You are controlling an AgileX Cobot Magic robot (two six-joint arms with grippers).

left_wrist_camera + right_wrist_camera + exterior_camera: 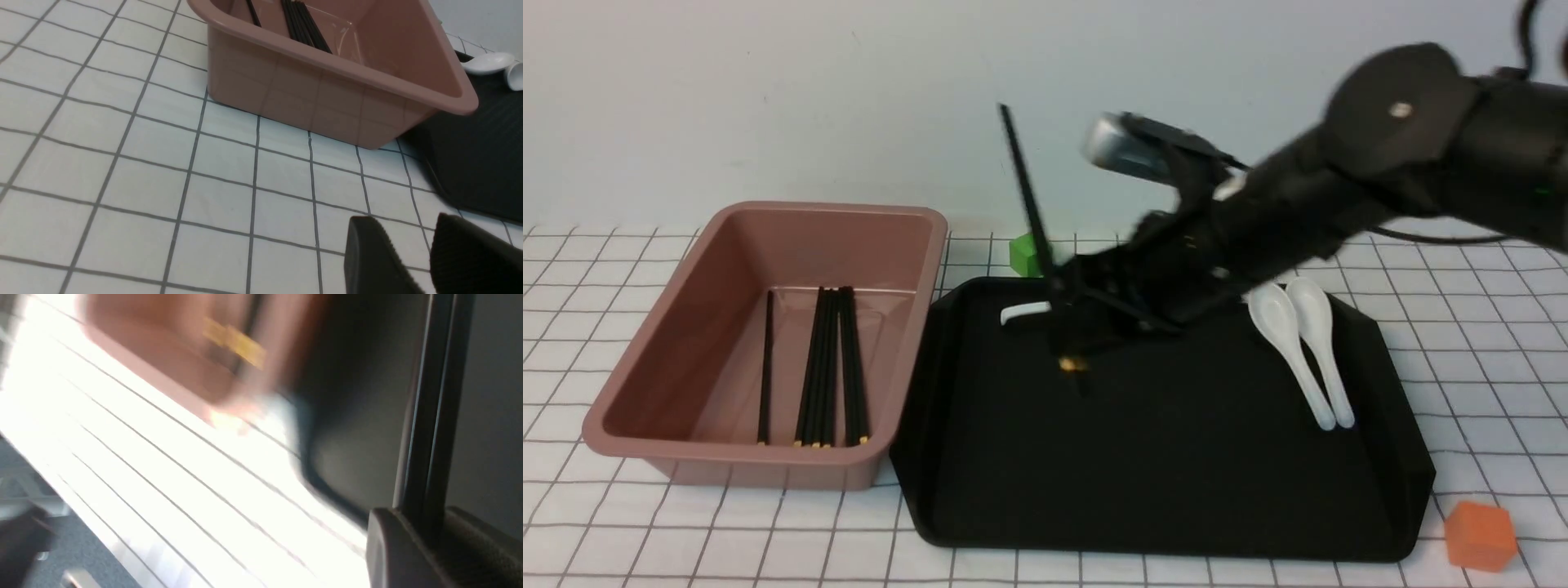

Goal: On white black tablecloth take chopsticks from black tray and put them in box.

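Note:
My right gripper is shut on a pair of black chopsticks and holds them steeply tilted above the back left part of the black tray. Their gold-banded end hangs below the gripper. In the blurred right wrist view the chopsticks rise from between the shut fingers. The pink box stands left of the tray on the tablecloth and holds several chopsticks. My left gripper is open and empty over the tablecloth, near the box; it does not show in the front view.
Two white spoons lie on the tray's right side, and a third spoon lies partly hidden behind my right gripper. A green cube sits behind the tray. An orange cube sits at the tray's front right corner.

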